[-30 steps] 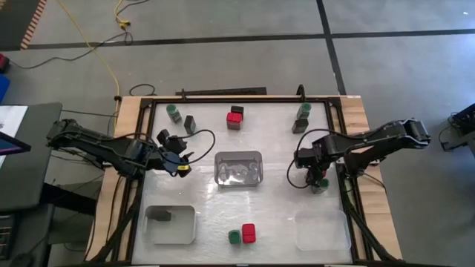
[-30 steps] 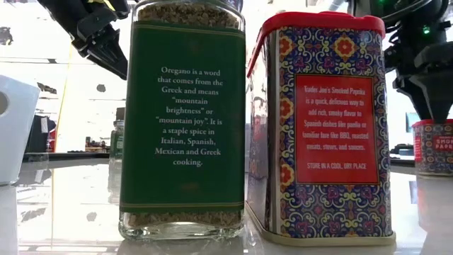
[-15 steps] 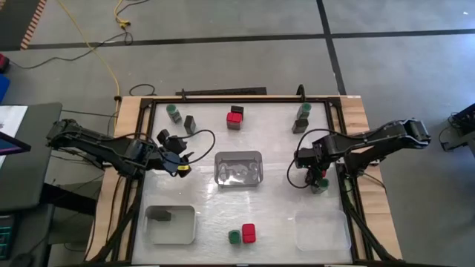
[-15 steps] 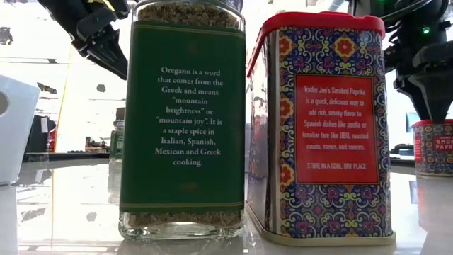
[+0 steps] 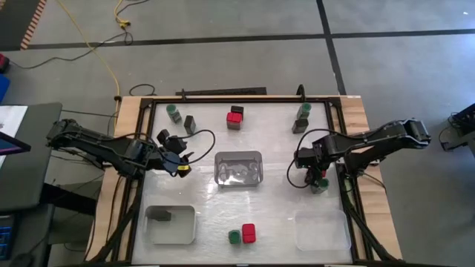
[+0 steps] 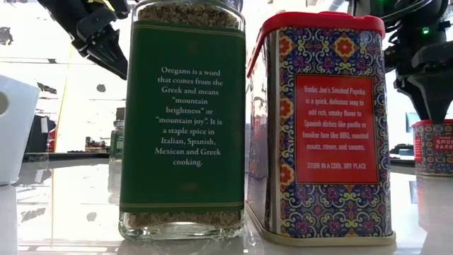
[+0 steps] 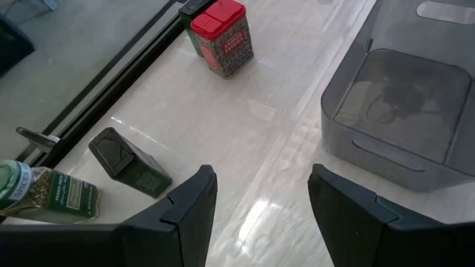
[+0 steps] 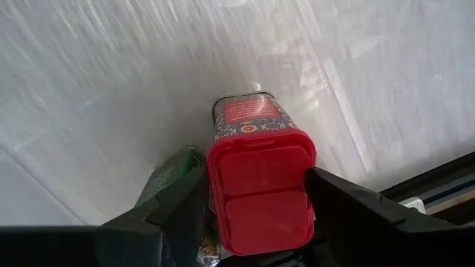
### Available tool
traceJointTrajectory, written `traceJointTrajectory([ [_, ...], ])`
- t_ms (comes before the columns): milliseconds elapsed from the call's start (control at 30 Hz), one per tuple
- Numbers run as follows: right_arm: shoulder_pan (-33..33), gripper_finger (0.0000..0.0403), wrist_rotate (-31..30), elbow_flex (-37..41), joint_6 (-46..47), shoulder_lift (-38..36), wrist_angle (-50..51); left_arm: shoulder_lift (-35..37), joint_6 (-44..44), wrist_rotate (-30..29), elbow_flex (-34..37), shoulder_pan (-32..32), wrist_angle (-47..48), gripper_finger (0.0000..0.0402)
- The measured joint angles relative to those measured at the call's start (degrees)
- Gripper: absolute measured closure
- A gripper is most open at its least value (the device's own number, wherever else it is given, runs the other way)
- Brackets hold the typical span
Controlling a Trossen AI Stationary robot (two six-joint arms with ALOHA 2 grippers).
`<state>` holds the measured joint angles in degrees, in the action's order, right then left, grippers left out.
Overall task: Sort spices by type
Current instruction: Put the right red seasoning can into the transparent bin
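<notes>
A: Low view mostly blocked by the oregano jar (image 6: 182, 120) and paprika tin (image 6: 322, 127) right at the lens, jar's lid cut off up top. Far-off paprika tin (image 6: 433, 146) chopped by the right edge.

B: Same in the right wrist view: green-labelled jar (image 8: 167, 182) half hidden behind the red-lidded tin (image 8: 260, 185) and a finger (image 8: 174, 211). From above, dark thing in the white tray (image 5: 162, 216): too small to tell.

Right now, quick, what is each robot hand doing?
Left gripper: open, holding nothing, above the bare table.
Right gripper: fingers on both sides of the red-lidded smoked paprika tin; whether it is gripped cannot be told.
</notes>
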<state>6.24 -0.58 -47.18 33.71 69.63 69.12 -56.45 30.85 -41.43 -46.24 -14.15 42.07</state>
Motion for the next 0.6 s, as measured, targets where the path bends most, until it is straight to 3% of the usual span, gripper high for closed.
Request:
traceJointTrajectory([
  [333,0.0,0.0132,-0.4,-1.7,1.9,0.2,0.0,0.0,0.0,0.0,0.0,0.0,0.0,0.0199],
  [600,0.0,0.0132,-1.0,-2.2,1.2,0.2,-5.6,0.0,0.0,0.0,0.0,0.0,0.0,0.0199],
])
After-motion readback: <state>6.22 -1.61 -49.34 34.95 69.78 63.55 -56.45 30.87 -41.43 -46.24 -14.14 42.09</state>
